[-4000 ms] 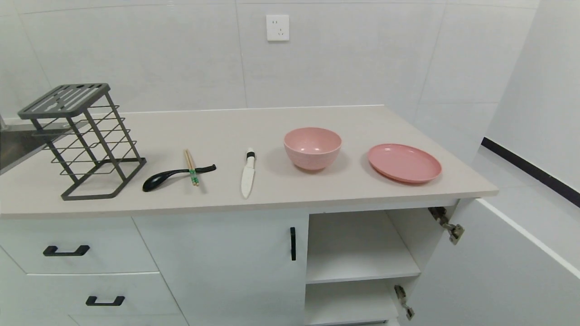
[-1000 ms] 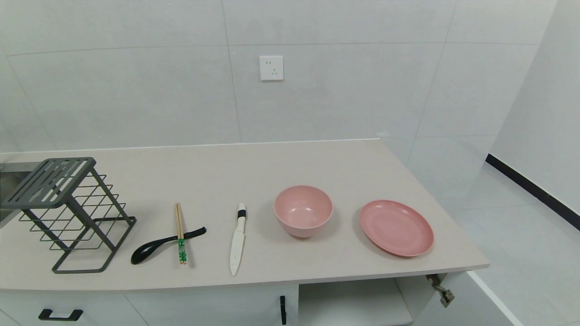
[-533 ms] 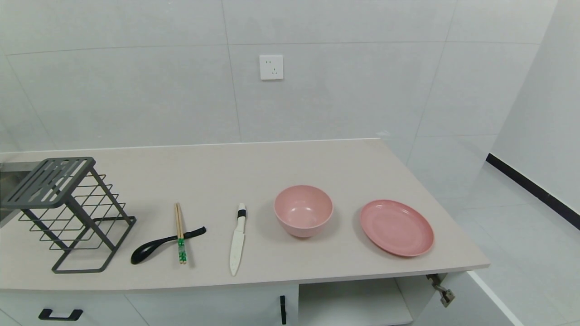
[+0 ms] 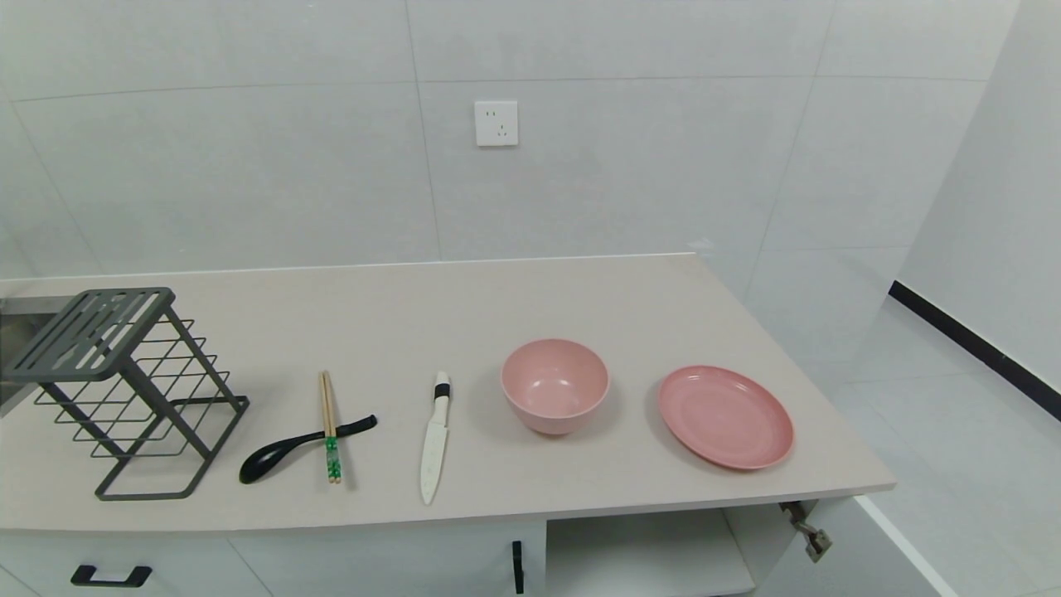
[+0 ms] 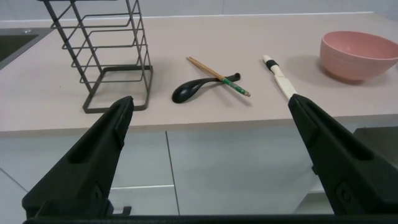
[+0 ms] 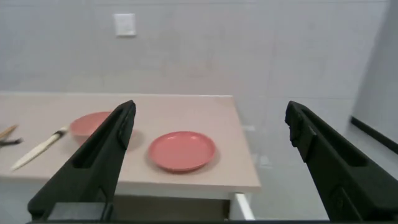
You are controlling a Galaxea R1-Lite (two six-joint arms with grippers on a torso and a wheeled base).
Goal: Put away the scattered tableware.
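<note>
Head view, bowl taken as dial centre. The counter (image 4: 464,307) carries all the tableware in a row along its front edge.

- Bowl (image 4: 554,394): pink, upright, near the front edge.
- Plate (image 4: 725,417): pink, flat on the counter at 3 o'clock from the bowl, near it but apart.
- Knife (image 4: 433,444): white, at 9 o'clock from the bowl, apart from it. Its tip points to 6 o'clock and its handle to 12.
- Chopsticks (image 4: 328,414): a pair at 9 o'clock beyond the knife, lying across the handle of the spoon (image 4: 259,466) and touching it. The black spoon's bowl end points to about 8 o'clock.
- Rack (image 4: 87,332): dark wire, farthest out at 9 o'clock, standing just beside the spoon.
- Socket (image 4: 496,123): on the wall at 12 o'clock.
- Cabinet (image 4: 646,555): at 6 o'clock below the counter, its door swung open.

Left gripper (image 5: 211,102): released, fingers spread wide, holding nothing. It hangs off the counter, out in front of the edge. The spoon, chopsticks and knife lie ahead of it, framed between its fingers and well apart from them.

Right gripper (image 6: 210,107): released, fingers spread wide, holding nothing. It is also off the counter. The plate lies ahead between its fingers, well apart, and one finger partly hides the bowl.
</note>
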